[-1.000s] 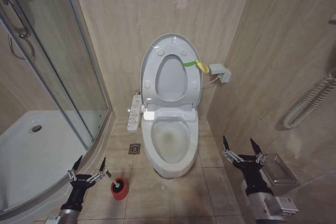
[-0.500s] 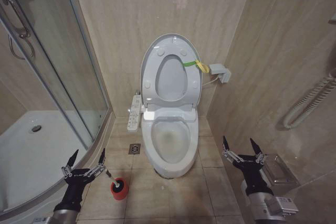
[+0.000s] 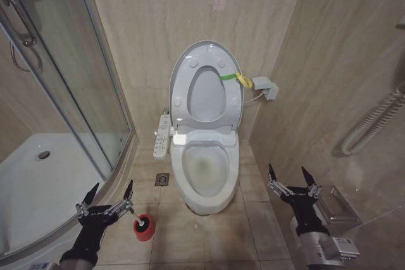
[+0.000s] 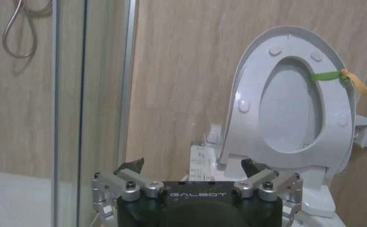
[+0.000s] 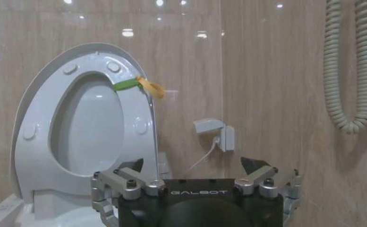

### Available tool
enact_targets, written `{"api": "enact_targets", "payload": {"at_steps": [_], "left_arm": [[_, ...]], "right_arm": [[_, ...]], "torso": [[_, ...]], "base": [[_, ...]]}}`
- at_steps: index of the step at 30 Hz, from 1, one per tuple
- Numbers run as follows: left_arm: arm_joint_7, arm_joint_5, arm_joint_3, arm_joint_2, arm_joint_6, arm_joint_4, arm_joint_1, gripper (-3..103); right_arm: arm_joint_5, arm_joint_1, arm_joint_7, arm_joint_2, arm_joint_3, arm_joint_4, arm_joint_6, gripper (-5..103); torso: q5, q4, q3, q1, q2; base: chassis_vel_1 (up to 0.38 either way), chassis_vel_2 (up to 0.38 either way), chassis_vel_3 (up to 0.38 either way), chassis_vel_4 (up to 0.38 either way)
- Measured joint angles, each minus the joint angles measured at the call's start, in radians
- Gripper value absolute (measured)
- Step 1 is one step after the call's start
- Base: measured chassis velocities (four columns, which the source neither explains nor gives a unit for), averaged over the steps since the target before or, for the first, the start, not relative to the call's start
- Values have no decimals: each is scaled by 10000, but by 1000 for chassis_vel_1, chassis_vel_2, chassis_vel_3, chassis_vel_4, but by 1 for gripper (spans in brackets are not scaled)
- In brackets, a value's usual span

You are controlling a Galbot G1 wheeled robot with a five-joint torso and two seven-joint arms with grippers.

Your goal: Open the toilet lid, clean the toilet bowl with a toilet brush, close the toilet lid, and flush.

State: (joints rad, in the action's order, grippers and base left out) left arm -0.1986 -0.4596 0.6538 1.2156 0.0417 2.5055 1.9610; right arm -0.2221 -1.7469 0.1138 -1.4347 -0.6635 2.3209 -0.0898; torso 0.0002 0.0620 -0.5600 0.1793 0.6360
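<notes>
Here the toilet lid (image 3: 205,86) stands upright against the wall at upper centre of the head view, above the uncovered toilet bowl (image 3: 204,172). At lower left, the left pincer (image 3: 107,194) hangs with fingers spread apart, just beside the toilet brush (image 3: 142,224) standing in its red holder on the floor. At lower right, the right pincer (image 3: 290,176) waits, fingers likewise apart, holding nothing.

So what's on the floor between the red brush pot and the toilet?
Just bare floor tiles in the head view, between the toilet brush holder and the toilet bowl.
</notes>
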Motion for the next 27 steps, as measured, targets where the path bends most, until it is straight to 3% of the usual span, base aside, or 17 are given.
{"api": "enact_targets", "payload": {"at_steps": [8,14,20,27], "left_arm": [[-375,12,-8,-90,327,38,739,100],[-416,470,-89,-91,311,12,1053,100],[-412,837,-94,78,137,-12,1280,100],[-375,1651,-781,501,-449,-30,1447,100]], "right_arm": [[0,0,1,0,0,-1,0,100],[0,0,1,0,0,0,0,100],[0,0,1,0,0,0,0,100],[0,0,1,0,0,-1,0,100]], "torso": [[-2,1,0,0,0],[-3,1,0,0,0],[-2,0,0,1,0],[-1,0,0,1,0]], "base": [[0,0,0,0],[0,0,0,0],[0,0,0,0],[0,0,0,0]]}}
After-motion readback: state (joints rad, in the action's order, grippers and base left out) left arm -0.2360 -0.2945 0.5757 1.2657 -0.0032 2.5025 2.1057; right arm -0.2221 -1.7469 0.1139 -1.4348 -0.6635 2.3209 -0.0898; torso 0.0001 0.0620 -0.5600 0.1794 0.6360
